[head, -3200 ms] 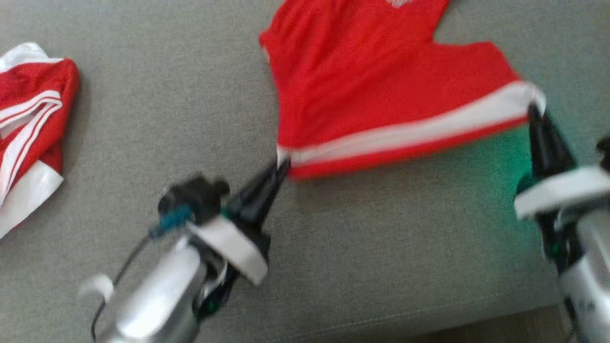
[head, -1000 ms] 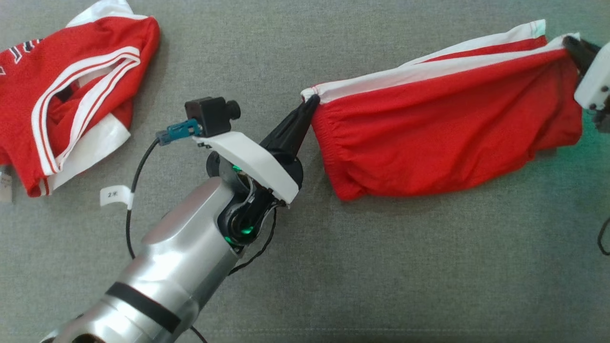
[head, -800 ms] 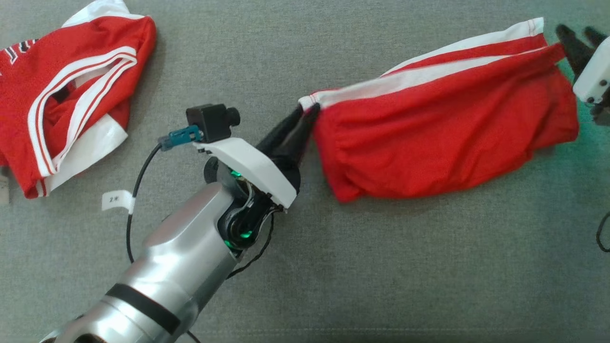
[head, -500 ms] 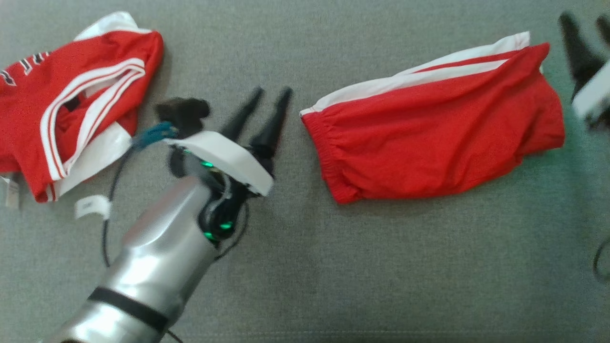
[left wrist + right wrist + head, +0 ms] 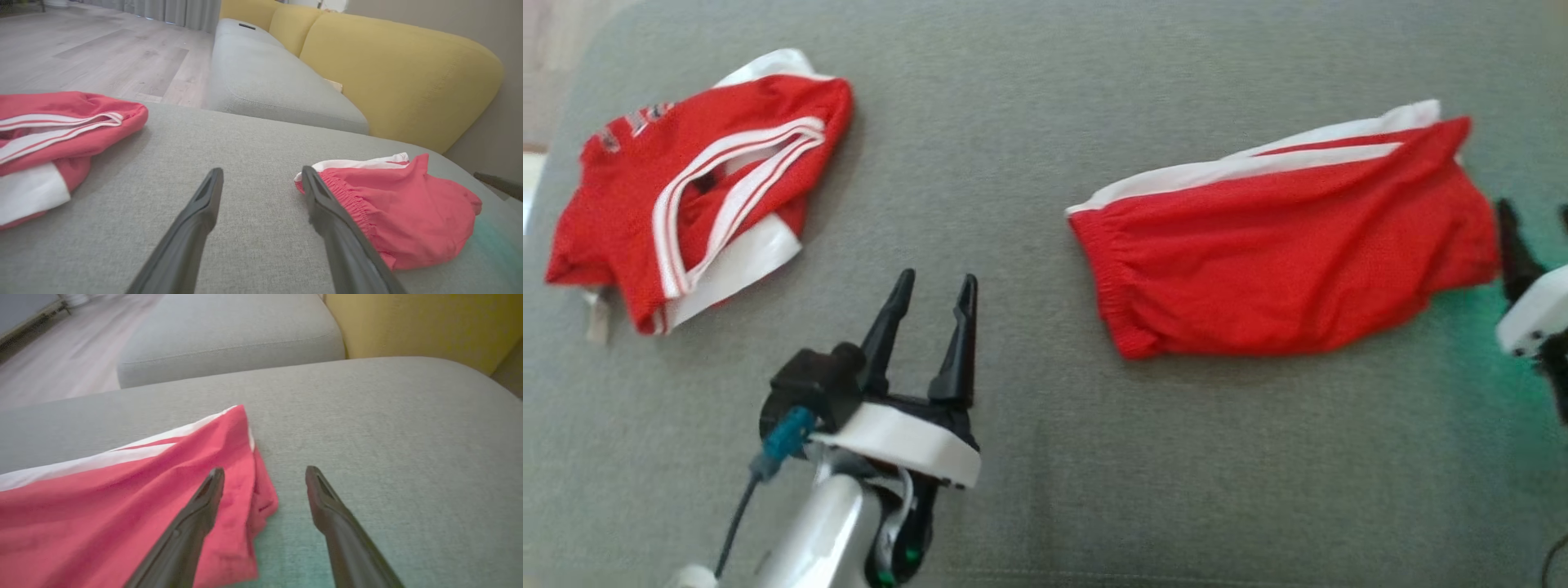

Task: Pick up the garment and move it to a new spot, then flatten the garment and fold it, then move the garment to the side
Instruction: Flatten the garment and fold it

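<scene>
- On the grey seat cushion (image 5: 1029, 457), the red shorts (image 5: 1290, 269) lie toward your right side, doubled over. The white side stripe runs along the far edge and the elastic waistband faces the left gripper (image 5: 936, 278).
- That left gripper stands spread and empty, well apart from the waistband. The right gripper (image 5: 1534, 211) is also spread and holds nothing, just beside the leg end.
- The cloth is rumpled near the lower corner, so a shallow pinch may catch one layer and pull the fold open.
- From the right wrist, one finger (image 5: 204, 502) overlaps the hem, and a careless sweep could drag it.
- If you slide the shorts left, they could ride onto the red jersey (image 5: 686, 188).
- The upholstery looks soft, so pressing down hard may snag it.
</scene>
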{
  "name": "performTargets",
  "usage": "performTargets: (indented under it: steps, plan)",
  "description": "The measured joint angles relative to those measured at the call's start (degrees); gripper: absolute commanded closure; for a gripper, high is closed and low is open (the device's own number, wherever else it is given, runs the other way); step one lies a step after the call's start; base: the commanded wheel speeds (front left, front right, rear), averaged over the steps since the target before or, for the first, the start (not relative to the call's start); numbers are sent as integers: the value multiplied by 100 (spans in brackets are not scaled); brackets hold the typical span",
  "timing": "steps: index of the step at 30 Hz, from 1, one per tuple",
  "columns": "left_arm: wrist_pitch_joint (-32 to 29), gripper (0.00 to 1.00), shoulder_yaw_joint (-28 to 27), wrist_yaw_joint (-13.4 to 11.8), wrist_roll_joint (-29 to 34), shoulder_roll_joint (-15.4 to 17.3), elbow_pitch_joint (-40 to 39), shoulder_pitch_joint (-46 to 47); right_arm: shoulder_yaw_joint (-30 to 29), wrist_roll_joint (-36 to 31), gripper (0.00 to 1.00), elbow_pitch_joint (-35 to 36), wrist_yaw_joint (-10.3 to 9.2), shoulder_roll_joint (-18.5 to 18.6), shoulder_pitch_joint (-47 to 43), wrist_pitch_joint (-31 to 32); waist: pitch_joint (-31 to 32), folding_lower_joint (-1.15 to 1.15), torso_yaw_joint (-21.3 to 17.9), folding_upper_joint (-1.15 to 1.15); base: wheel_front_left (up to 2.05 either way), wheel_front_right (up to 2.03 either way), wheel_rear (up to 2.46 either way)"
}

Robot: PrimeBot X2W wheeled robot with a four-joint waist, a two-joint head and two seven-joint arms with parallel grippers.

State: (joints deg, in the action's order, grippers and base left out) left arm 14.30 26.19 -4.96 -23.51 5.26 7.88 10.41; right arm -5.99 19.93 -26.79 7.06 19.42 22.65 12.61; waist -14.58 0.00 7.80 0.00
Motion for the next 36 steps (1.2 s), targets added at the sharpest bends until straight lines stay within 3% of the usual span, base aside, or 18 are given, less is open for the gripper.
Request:
performTargets:
  steps: [4, 17, 18, 19, 20, 29, 36]
  plan:
    - [0, 0, -27, 120, 265, -151, -207, -238, -399, -587, 0, -757, 0, 4, 433, 42, -77, 0, 264, 0, 0, 0, 0]
    - [0, 0, -1, 202, 742, -211, -361, -442, -915, -1234, 2, -2539, 0, 167, 1419, 309, -228, 0, 911, 0, 0, 0, 0]
    - [0, 0, -29, 202, 754, -212, -361, -450, -898, -1214, 55, -2608, 0, 155, 1475, 364, -206, 0, 918, 0, 0, 0, 0]
    - [0, 0, -29, 202, 754, -212, -361, -450, -898, -1214, 88, -2608, 0, 155, 1475, 364, -206, 0, 918, 0, 0, 0, 0]
    - [0, 0, -62, 201, 768, -213, -361, -457, -847, -1172, 100, -2650, 0, 129, 1500, 385, -175, 0, 915, 0, 0, 0, 0]
    - [0, 0, -294, 199, 829, -222, -365, -693, -517, -1035, 100, -2557, 0, 7, 1189, 253, 128, 0, 512, 0, 0, 0, 0]
    - [0, 0, -300, 202, 822, -224, -367, -696, -590, -1022, 100, -2292, 1, 466, 1009, 250, 356, 0, 12, 0, 0, 0, 0]
